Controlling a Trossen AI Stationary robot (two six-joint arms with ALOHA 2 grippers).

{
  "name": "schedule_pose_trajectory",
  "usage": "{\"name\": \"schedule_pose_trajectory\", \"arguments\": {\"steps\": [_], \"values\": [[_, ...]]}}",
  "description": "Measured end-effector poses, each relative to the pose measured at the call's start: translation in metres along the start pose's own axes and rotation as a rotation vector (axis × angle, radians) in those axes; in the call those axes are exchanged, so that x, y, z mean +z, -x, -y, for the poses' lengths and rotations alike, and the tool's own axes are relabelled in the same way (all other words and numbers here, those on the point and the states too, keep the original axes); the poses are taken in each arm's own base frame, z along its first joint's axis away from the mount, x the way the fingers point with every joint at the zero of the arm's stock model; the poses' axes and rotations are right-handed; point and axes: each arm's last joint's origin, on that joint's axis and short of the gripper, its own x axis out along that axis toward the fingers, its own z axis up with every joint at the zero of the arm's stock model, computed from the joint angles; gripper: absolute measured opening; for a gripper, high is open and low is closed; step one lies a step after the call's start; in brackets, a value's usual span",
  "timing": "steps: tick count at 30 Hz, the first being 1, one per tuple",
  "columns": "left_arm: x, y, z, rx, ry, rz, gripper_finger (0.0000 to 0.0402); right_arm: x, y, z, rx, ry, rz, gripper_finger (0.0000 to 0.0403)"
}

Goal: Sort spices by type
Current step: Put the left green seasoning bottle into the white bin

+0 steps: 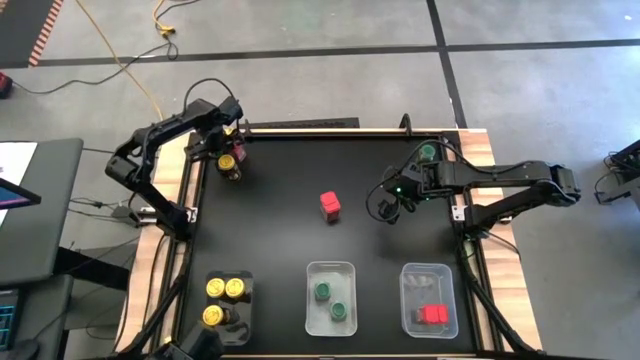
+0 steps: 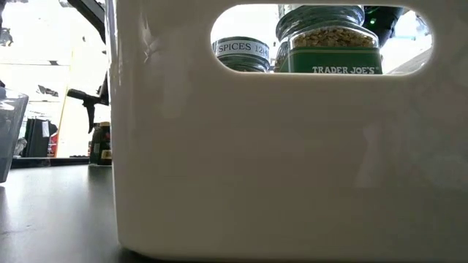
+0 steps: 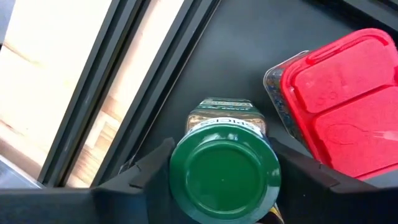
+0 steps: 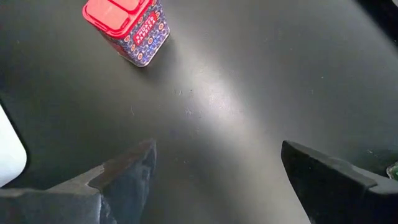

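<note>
Spice jars are standing in several groups on the black desk [image 1: 290, 190] that I am watching from above. At the far left corner my left pincer [image 1: 228, 140] is sitting around a green-lidded jar [image 3: 225, 172]; in the left wrist view its two fingers are pressing this jar from both sides, so it is grasping it. A red-lidded jar [image 3: 345, 102] is standing just beside that jar, and in the high view a yellow lid [image 1: 227, 162] is showing in the same cluster.

My right pincer [image 1: 392, 208] is hanging over the desk right of the middle, with its fingers spread wide and nothing between them. One lone red jar [image 1: 330, 206] is standing near the desk's centre, to the left of this pincer.

Along the near edge, three yellow-lidded jars [image 1: 226, 297] are standing at the left. The middle tray [image 1: 330, 270] is holding two green-lidded jars [image 1: 331, 301], and the right tray [image 1: 428, 272] is holding red-lidded jars [image 1: 432, 315]; how many, I cannot tell.
</note>
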Motion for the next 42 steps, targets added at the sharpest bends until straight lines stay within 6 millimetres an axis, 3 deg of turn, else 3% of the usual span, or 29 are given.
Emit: {"name": "schedule_pose_trajectory", "arguments": {"steps": [22, 35, 42], "values": [[-0.006, 0.004, -0.008, 0.052, -0.08, -0.032, 0.0206, -0.002, 0.001, -0.006, 0.015, -0.004, 0.003, 0.0373], [-0.01, 0.049, -0.038, -0.12, -0.048, 0.068, 0.0206, -0.001, 0.002, -0.007, 0.026, -0.003, 0.018, 0.0373], [-0.023, 0.08, -0.058, -0.273, -0.094, 0.155, 0.0206, 0.002, 0.002, -0.009, 0.044, -0.013, 0.053, 0.0373]]}}
